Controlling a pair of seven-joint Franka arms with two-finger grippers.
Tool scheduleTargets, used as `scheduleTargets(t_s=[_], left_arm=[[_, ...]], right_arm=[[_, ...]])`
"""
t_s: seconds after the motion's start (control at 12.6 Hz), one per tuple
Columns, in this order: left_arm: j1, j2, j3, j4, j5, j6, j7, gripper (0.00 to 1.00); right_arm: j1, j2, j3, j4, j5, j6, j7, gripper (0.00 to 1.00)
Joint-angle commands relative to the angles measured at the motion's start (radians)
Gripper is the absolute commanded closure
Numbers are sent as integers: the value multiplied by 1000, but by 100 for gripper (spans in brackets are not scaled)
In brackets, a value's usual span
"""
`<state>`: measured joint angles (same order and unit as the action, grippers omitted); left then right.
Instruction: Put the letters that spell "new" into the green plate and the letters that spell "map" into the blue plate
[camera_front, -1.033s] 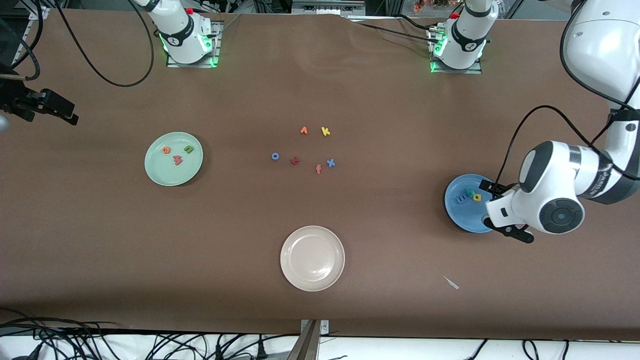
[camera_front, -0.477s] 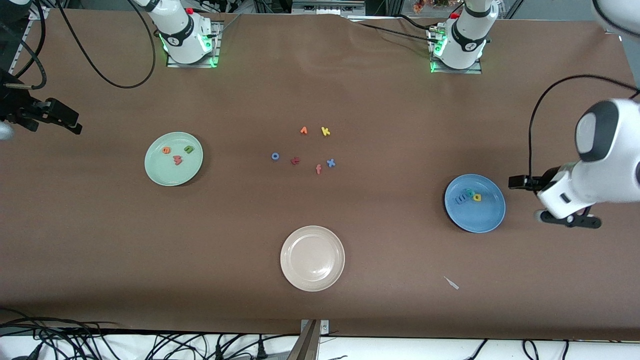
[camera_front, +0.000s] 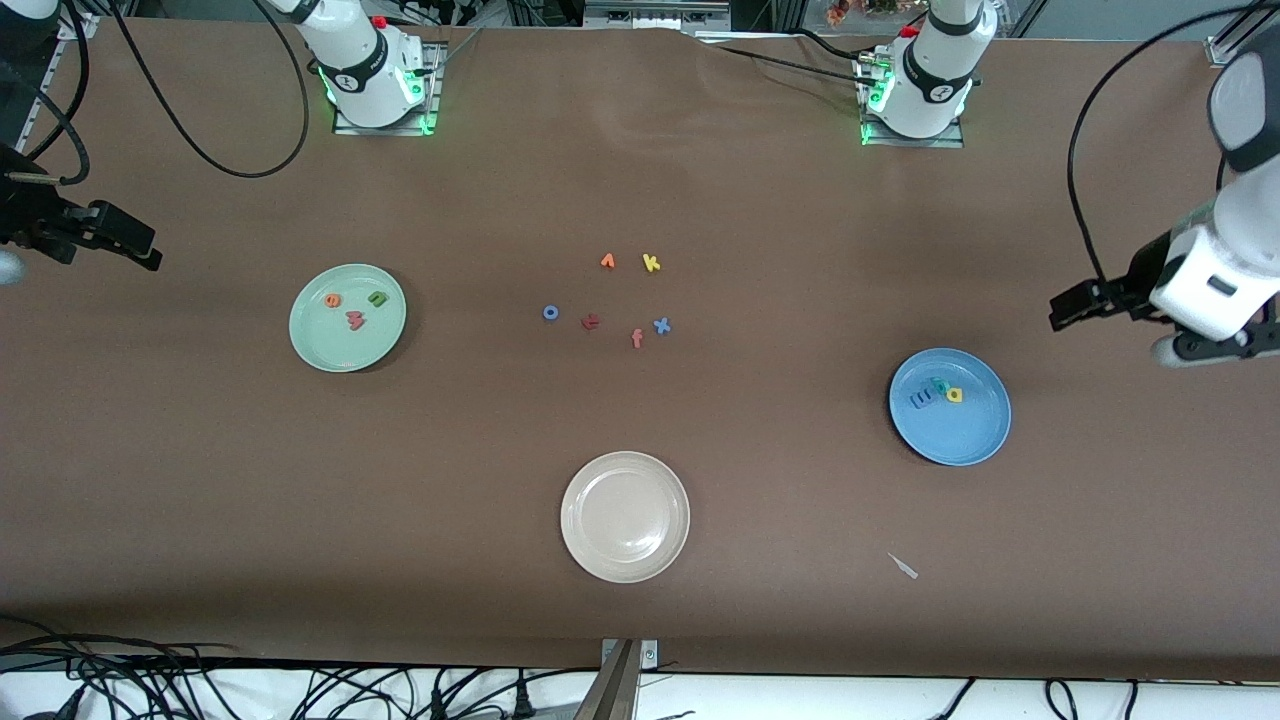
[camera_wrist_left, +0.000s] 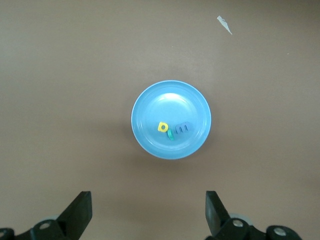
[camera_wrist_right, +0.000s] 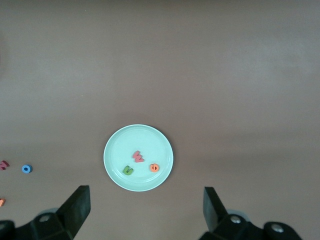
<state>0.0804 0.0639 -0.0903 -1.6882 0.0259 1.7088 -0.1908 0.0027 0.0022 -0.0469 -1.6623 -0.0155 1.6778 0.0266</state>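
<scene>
The green plate (camera_front: 330, 345) holds the orange e (camera_front: 333, 300), green n (camera_front: 377, 298) and salmon-red w (camera_front: 355, 320). The right wrist view shows that green plate (camera_wrist_right: 117, 145) with the w (camera_wrist_right: 138, 156), n (camera_wrist_right: 128, 170) and e (camera_wrist_right: 154, 167). In the blue plate (camera_front: 955, 435) lie the blue m (camera_front: 921, 399), teal p (camera_front: 939, 384) and yellow a (camera_front: 954, 395). My left gripper (camera_front: 1120, 325) hangs open and empty over bare table at the left arm's end. Its wrist view has the blue plate (camera_wrist_left: 150, 105) off its open gripper (camera_wrist_left: 148, 212). My right gripper (camera_front: 90, 235), (camera_wrist_right: 146, 210) waits open at the right arm's end.
A beige plate (camera_front: 625, 516) lies near the front camera. Loose letters sit mid-table: an orange one (camera_front: 607, 261), yellow k (camera_front: 651, 263), blue o (camera_front: 550, 312), a dark red one (camera_front: 591, 321), salmon f (camera_front: 637, 338), blue x (camera_front: 661, 325). A white scrap (camera_front: 904, 566) lies nearby.
My left gripper has lifted off the blue plate and drawn away toward the left arm's end of the table. The right gripper has barely shifted. No letter has moved.
</scene>
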Motion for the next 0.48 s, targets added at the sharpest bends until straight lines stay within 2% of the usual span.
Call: scheduleTargets(t_s=[0.0,0.4], left_arm=[[-5,-110,21,-54,-34,-56,-16,0],[-7,-186,21,-45,-63,-104,31,0]], right_arm=[[2,-2,-2,9,43,-7,4,0],[3,-5,-2,13,37,-20,-11,0]])
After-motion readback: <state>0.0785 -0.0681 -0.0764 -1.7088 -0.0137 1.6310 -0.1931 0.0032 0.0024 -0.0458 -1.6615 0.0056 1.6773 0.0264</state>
